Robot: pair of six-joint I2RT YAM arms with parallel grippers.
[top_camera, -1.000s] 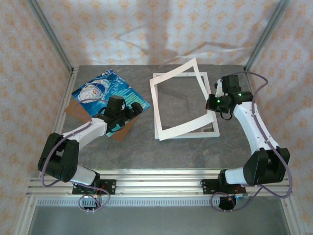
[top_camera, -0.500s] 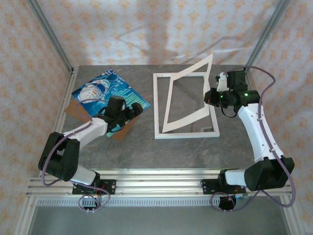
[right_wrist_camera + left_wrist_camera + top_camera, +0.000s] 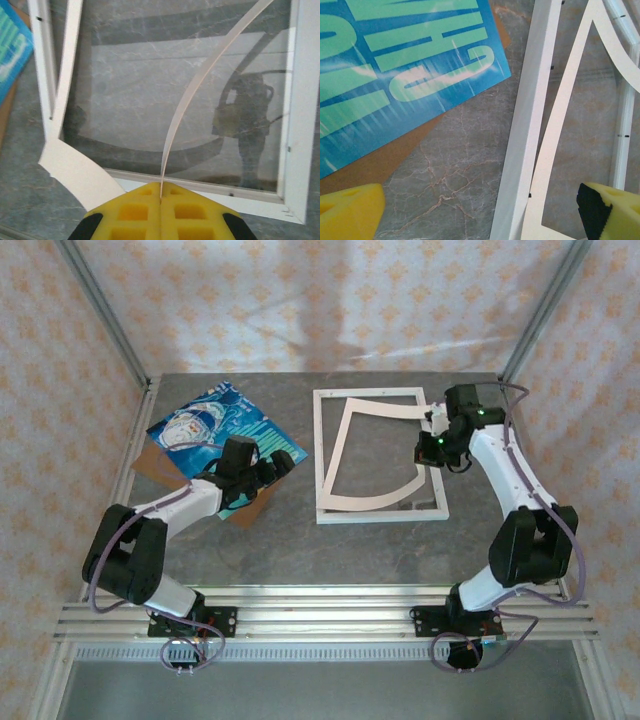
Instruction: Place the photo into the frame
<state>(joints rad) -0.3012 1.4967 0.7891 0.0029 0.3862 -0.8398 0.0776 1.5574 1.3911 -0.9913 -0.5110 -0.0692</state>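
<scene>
The grey, marble-veined bench (image 3: 280, 540) carries everything. On its right half lies the frame (image 3: 380, 517), flat, with thin white moulding and a glossy pane (image 3: 190, 100) that mirrors my right arm. I judge it rigid but breakable, so nothing should press down on it.

A cream mat (image 3: 336, 450) with a cut-out window stands bowed above the frame. My right claw (image 3: 160, 192) is clamped on one thin edge, yellow foam pads tight together on the card. It bends like springy cardboard.

The photo (image 3: 215, 425) lies on the left of the bench, one corner almost touching the frame, resting skewed on a plain brown board (image 3: 152, 466). It is a thin blue-teal print with pale lettering and a slight sheen. I expect it to be light, floppy, easy to crease and slippery on the board. The corner pointing towards the frame seems to overhang the board, so that is where I would pinch it.

My left claw (image 3: 275, 462) hangs at that corner, pads wide apart, holding nothing.
</scene>
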